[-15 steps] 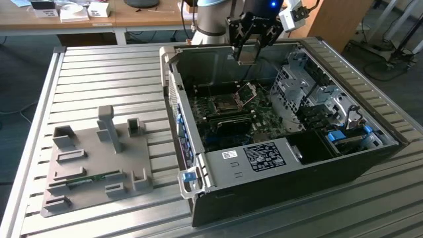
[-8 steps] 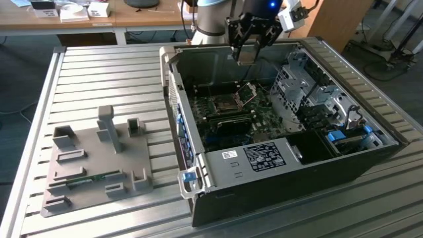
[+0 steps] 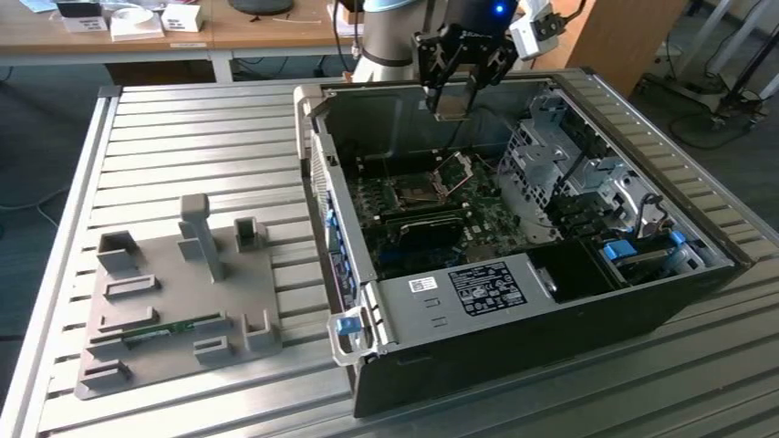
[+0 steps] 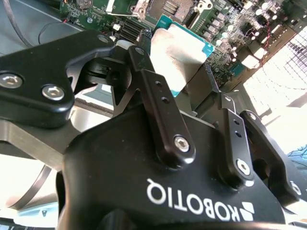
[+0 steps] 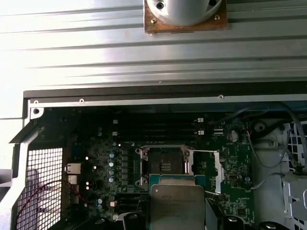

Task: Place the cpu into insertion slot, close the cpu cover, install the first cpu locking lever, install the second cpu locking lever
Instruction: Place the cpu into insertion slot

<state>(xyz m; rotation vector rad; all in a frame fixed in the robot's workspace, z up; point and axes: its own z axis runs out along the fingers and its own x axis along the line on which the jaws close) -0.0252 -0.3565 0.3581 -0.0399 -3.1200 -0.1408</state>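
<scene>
Jaws of gripper [image 3: 450, 102] clenched on cpu [image 4: 178, 52], pinching two opposite edges; silver top toward the wrist cameras, green rim visible. Held well above board [image 3: 487, 217], within the outline of open case [image 3: 365, 119], near its far wall in the exterior view.

Below: slot [image 5: 164, 165] bare, dark, metal-rimmed. Cover [image 3: 459, 172] swung up, tilted, just beside slot. Free room over slot. Memory slots [image 5: 158, 129] along one side, drive cage [image 3: 572, 164] toward the exterior view's right.

Faint print on cpu top, white lettering on gripper body, white label [image 3: 487, 285] on grey housing [image 3: 408, 315]: not read out.

Grey fixture plate [image 3: 182, 301] on slatted table [image 3: 182, 137], well apart, exterior view's left.
</scene>
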